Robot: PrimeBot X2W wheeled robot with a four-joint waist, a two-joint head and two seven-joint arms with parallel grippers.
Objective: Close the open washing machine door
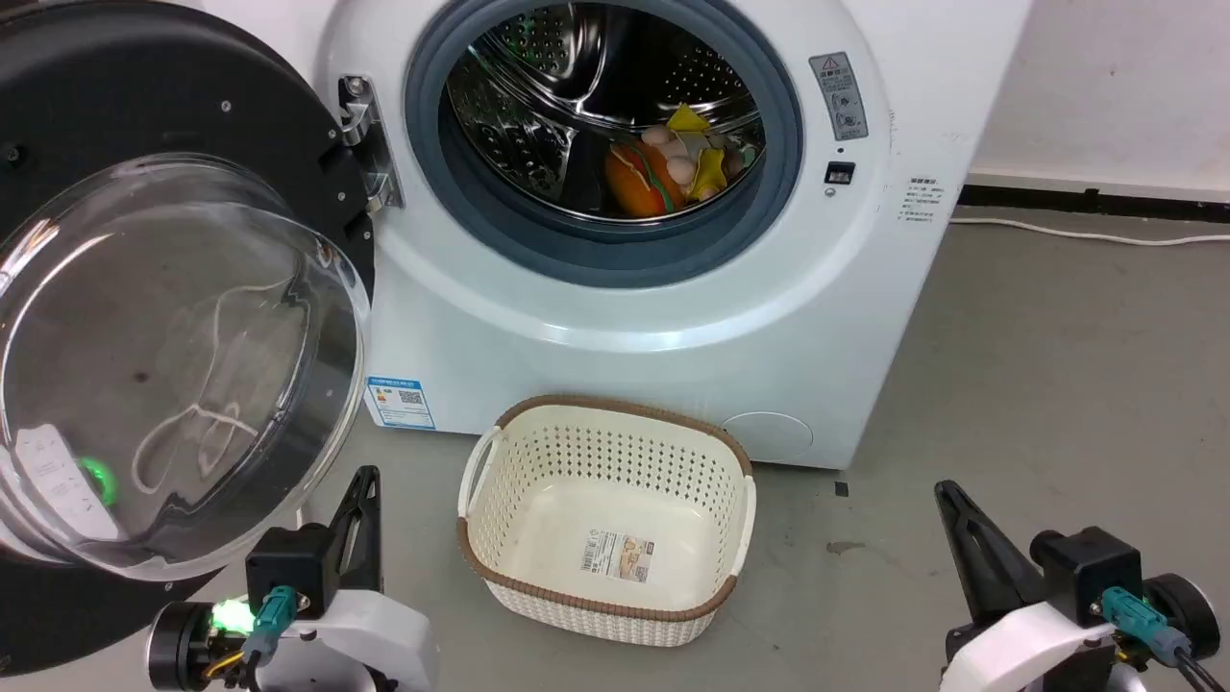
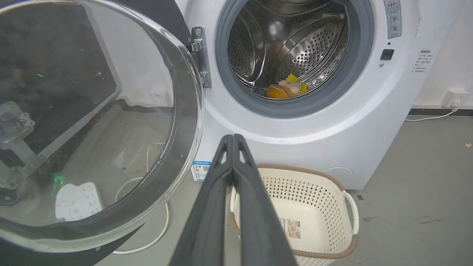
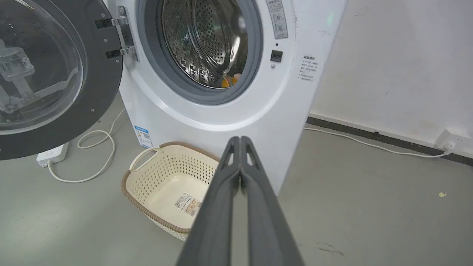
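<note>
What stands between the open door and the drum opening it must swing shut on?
Between the washing machine door and the drum opening, nothing visible. The toys lie inside, behind the grey seal. The basket sits on the floor below, seemingly under the door's arc.

Bare utility-style laundry corner, more test room than furnished home. White front-loading washing machine [image 1: 673, 317] standing straight on a grey concrete floor [image 1: 1057, 384] against a plain white wall [image 3: 388, 55] with black skirting [image 1: 1105, 202]. Cream perforated laundry basket [image 1: 500, 577] on the floor at the machine's foot. White power strip [image 3: 51, 155] beneath the open washing machine door [image 3: 103, 85]; loose cable [image 3: 343, 137] trailing to a low wall socket [image 3: 452, 138]. Soft toys [image 1: 653, 178] in the steel drum [image 1: 577, 77].
</note>
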